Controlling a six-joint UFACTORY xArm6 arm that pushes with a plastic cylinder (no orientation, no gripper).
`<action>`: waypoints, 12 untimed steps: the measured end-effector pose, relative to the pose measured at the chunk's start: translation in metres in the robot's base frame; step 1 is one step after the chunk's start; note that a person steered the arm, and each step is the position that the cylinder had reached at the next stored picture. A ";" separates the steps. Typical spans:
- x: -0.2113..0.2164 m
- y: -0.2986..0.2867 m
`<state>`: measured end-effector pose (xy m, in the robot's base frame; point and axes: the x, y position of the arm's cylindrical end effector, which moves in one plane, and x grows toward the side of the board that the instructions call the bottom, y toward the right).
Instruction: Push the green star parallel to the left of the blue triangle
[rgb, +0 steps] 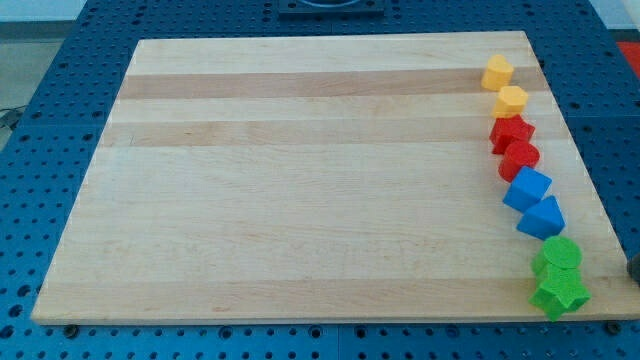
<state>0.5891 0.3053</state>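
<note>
The green star (560, 292) lies at the board's bottom right corner, partly over the front edge. It touches a second green block (558, 255) just above it. The blue triangle (541, 217) sits above that, touching a blue cube (527, 188). All of them belong to one column of blocks down the board's right side. A small dark piece at the view's right edge looks like my tip (634, 268). It is off the board, to the right of the green blocks and apart from them. Most of the rod is cut off by the frame.
Higher up the column are two red blocks (511, 132) (520, 157) and two yellow blocks (497, 72) (511, 100). The wooden board (300, 180) rests on a blue perforated table (40, 120). The board's right edge runs close beside the column.
</note>
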 end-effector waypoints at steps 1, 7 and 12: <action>0.015 -0.014; 0.029 -0.051; 0.028 -0.064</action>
<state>0.6176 0.2418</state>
